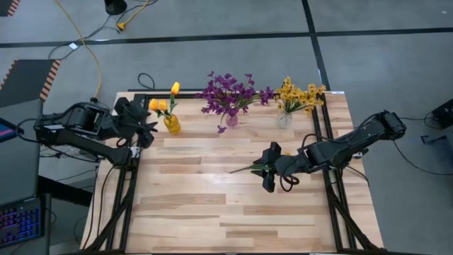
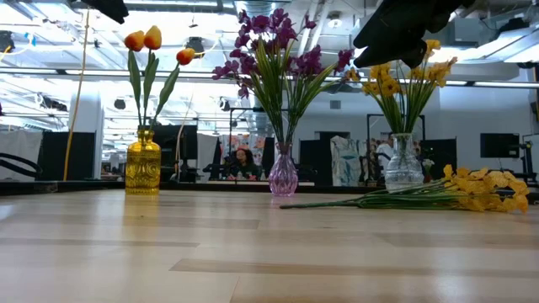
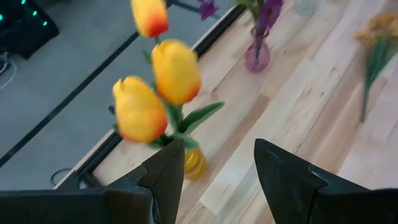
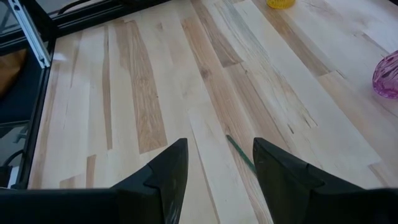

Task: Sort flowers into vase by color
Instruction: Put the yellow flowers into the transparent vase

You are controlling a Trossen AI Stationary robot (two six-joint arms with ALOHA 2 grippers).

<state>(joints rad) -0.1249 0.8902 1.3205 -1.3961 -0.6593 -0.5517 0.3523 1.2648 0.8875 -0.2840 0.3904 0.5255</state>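
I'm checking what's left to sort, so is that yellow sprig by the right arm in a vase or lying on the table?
Lying flat on the table: the yellow sprig rests on the wood, its stem stretched out, below the right pincer.

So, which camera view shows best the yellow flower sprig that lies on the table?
The low view: the yellow sprig lies whole there, stem and blossoms, flat on the table. In the high view the right gripper hides its blossoms. The left wrist view has it blurred, and the right wrist view shows only a bit of stem.
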